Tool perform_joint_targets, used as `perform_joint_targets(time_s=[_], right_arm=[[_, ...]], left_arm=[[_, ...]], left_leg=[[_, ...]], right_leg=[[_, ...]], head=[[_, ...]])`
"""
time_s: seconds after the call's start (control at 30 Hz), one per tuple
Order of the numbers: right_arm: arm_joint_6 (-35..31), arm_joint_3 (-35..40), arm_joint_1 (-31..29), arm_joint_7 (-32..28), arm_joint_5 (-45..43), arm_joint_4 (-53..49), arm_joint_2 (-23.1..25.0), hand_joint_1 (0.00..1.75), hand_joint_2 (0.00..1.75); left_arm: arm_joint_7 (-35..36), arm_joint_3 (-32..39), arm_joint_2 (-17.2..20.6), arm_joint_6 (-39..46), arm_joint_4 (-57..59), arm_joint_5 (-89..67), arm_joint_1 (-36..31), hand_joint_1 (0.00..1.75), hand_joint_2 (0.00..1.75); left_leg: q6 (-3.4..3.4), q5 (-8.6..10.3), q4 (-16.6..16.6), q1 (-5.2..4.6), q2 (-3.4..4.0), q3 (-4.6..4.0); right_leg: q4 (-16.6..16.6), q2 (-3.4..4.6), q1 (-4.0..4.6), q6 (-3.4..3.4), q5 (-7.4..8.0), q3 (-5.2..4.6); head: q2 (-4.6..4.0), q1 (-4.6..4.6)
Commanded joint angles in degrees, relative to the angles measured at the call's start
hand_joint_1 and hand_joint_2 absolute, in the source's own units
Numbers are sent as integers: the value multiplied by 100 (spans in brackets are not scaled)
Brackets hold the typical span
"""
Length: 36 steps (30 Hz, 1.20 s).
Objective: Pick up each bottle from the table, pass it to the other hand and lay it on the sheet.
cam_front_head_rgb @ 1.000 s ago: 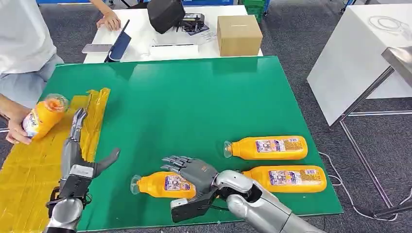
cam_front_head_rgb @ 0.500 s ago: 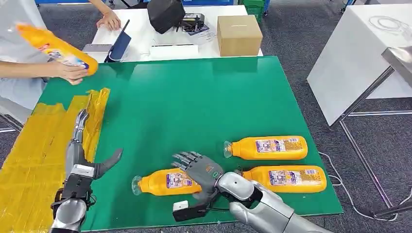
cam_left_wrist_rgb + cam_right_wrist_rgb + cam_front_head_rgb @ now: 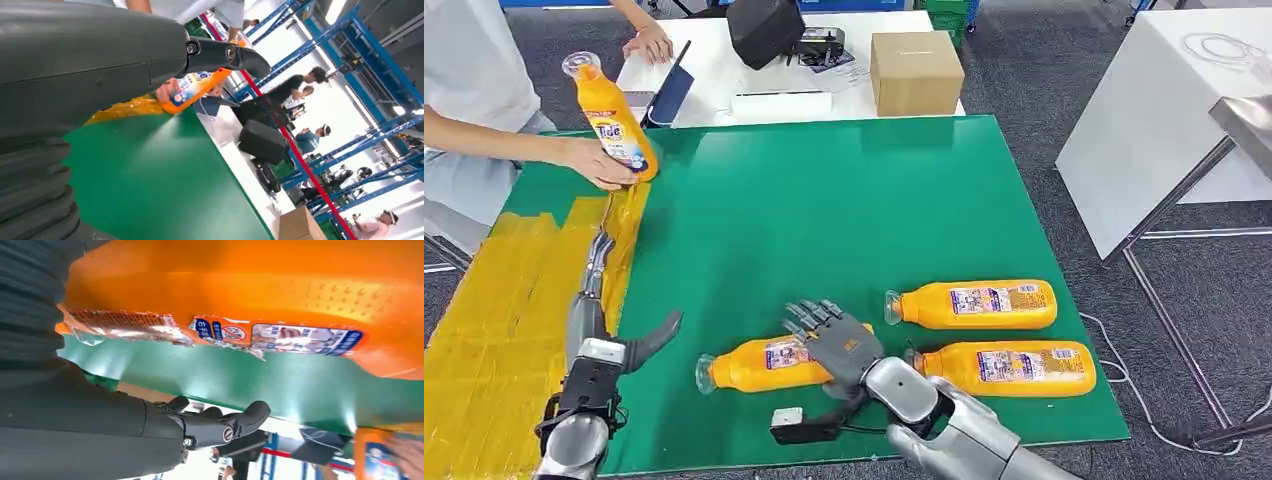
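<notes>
Three orange bottles lie on the green mat [image 3: 824, 200]. The near-left bottle [image 3: 759, 365] has my right hand [image 3: 836, 340] spread over its base end, fingers apart, palm close to its orange side [image 3: 280, 285]; I cannot tell whether they touch. Two more bottles [image 3: 974, 304] [image 3: 1014, 367] lie to the right. My left hand [image 3: 594, 305] is open, fingers stretched along the edge of the yellow sheet [image 3: 494, 330], holding nothing. A person's hand holds a fourth orange bottle [image 3: 614, 125] upright over the mat's far-left corner, also visible as the bottle [image 3: 192, 90] past my left index finger.
A white table at the back carries a cardboard box [image 3: 916, 70], a black bag [image 3: 764, 30] and a dark tablet [image 3: 669, 95]. Another white table [image 3: 1164, 110] stands to the right. The person sits at the far left.
The person lifted the fourth bottle off the sheet and brought it upright to the mat's far-left corner. My right hand shifted slightly further over the near-left bottle. The left hand barely moved.
</notes>
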Motion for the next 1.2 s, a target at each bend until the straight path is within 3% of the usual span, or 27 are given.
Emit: perform_joint_targets(time_s=[0.03,0.3,0.33,0.37,0.4,0.43,0.5,0.63,0.8,1.03,1.2], right_arm=[[167,-377,-302,-11,-125,1254,447,0,175],[331,-719,-810,-278,-690,2885,934,0,175],[331,-728,-807,-281,-697,2901,919,23,175],[349,-704,-835,-283,-692,2977,939,113,175],[365,-703,-863,-293,-698,3066,950,113,175],[386,-702,-898,-320,-721,3205,991,143,175],[397,-695,-916,-332,-724,3269,1011,159,175],[397,-695,-916,-332,-724,3269,1011,159,175],[310,-725,-928,-409,-783,3330,1060,175,175],[106,-846,-872,-424,-879,3177,1068,175,175],[-643,-1285,-555,-261,-980,2428,966,175,175]], left_arm=[[52,-85,-115,-54,500,-35,-300,0,175],[25,-432,-143,-115,975,46,-711,0,175],[27,-439,-148,-115,976,43,-719,0,175],[30,-456,-146,-121,1003,51,-736,0,175],[30,-474,-148,-125,1036,51,-765,0,175],[31,-484,-144,-120,1082,72,-788,0,175],[31,-482,-147,-115,1114,96,-797,0,175],[31,-482,-147,-115,1114,96,-797,0,175],[19,-486,-125,-103,1097,152,-764,0,175],[17,-487,-128,-106,962,196,-676,0,175],[266,-442,-188,-626,576,727,-492,0,175]], left_leg=[[1,1,-5,-1,-1,8],[2,4,-5,-2,-6,10],[3,3,-6,0,-6,17],[3,3,-6,0,-5,17],[3,3,-6,-1,-5,18],[3,2,-7,0,-7,23],[2,3,-7,-1,-7,26],[3,5,-6,-1,-6,28],[3,6,-7,0,-9,43],[3,3,-7,3,-5,52],[3,2,-4,1,-3,49]], right_leg=[[-5,-5,0,-3,0,9],[-5,-11,0,-2,1,13],[-8,-14,2,-4,1,22],[-8,-13,2,-3,1,21],[-7,-12,0,-2,0,19],[-10,-16,2,-4,-1,26],[-9,-14,1,-3,0,27],[-8,-12,0,-2,2,29],[-11,-19,2,-3,2,45],[-13,-17,5,-5,1,53],[-9,-11,2,-2,0,48]], head=[[0,0],[0,0],[0,0],[0,0],[0,-2],[0,2],[0,-2],[0,0],[0,-2],[0,-2],[0,-2]])
